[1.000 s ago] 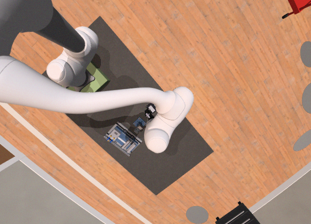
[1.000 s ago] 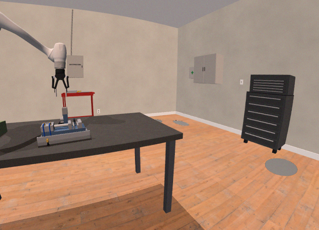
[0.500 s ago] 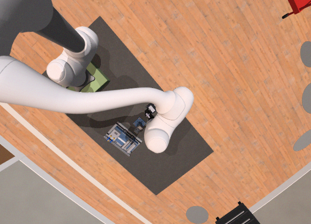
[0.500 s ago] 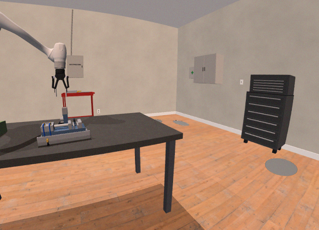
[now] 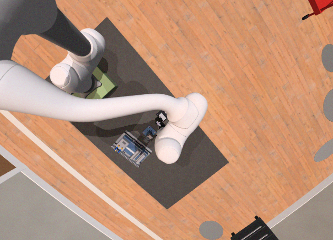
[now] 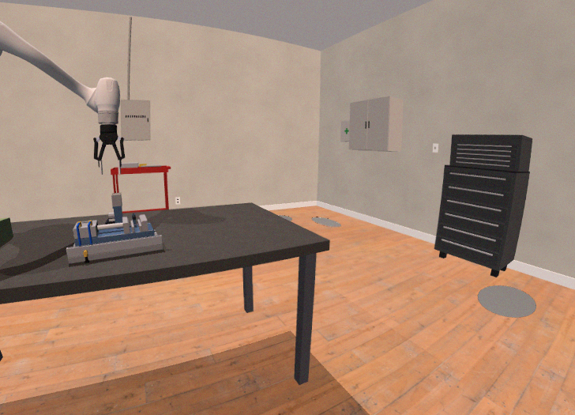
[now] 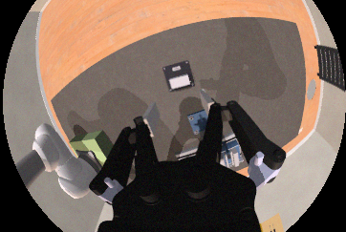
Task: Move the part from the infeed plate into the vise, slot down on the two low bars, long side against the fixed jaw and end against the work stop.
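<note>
The part (image 7: 180,82) (image 5: 162,116) is a pale block lying on the dark infeed plate (image 7: 167,80). Which way its slot faces is too small to tell. My gripper (image 6: 110,171) (image 7: 179,103) is partly open and empty, fingers down, high above the table near the infeed plate. The V-block (image 6: 116,199) is a grey rest on a blue stand; its blue base (image 7: 194,115) (image 5: 149,130) shows from above. The vise (image 5: 130,149) (image 7: 232,153) (image 6: 111,234) stands open. Its fixed jaw (image 6: 143,220) is at the end away from the air cylinder (image 6: 84,228). My arm hides part of the top view.
The V-block stands between the vise and the infeed plate. A pale ledge (image 6: 116,249) runs along the vise's front. A green block (image 5: 107,85) (image 7: 97,145) sits on the dark table (image 5: 172,189) (image 6: 223,229) at the base of my arm (image 5: 77,73) (image 7: 72,178).
</note>
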Robot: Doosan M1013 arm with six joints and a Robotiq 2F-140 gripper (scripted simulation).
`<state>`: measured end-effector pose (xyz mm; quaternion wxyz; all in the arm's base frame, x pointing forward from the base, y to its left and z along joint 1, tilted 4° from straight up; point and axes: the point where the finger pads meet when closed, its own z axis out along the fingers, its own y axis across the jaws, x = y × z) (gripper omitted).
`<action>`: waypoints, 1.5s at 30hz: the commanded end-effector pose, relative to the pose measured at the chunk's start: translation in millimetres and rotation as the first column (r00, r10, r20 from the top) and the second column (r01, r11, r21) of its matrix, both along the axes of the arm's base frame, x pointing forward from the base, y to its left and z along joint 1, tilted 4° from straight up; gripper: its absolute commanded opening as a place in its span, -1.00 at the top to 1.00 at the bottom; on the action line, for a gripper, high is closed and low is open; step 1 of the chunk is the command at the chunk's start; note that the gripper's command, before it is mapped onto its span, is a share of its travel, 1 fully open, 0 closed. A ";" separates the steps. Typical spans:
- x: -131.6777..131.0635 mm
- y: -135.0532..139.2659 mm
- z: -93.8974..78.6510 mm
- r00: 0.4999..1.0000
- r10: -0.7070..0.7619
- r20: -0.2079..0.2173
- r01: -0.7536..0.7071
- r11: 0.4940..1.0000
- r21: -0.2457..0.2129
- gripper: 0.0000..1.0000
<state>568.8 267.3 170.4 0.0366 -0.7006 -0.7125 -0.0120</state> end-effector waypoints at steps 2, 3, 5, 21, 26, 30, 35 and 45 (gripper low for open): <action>3.1 2.6 -1.2 1.000 -0.001 0.007 0.001 1.000 0.000 -0.02; 3.1 2.6 -1.9 1.000 -0.001 0.007 0.001 1.000 0.000 -0.02; 3.1 2.7 -3.4 1.000 -0.001 0.007 0.001 1.000 0.000 -0.02; 2.7 3.9 -20.5 1.000 -0.001 0.007 0.001 1.000 0.000 -0.02; 2.6 4.2 -25.7 1.000 -0.001 0.007 0.001 1.000 0.000 -0.02; 2.4 4.7 -33.4 1.000 -0.001 0.007 0.001 1.000 0.000 -0.02; 2.1 5.4 -44.3 1.000 -0.001 0.007 0.001 1.000 0.000 -0.02; 1.7 6.7 -64.1 1.000 -0.001 0.007 0.001 1.000 0.000 -0.02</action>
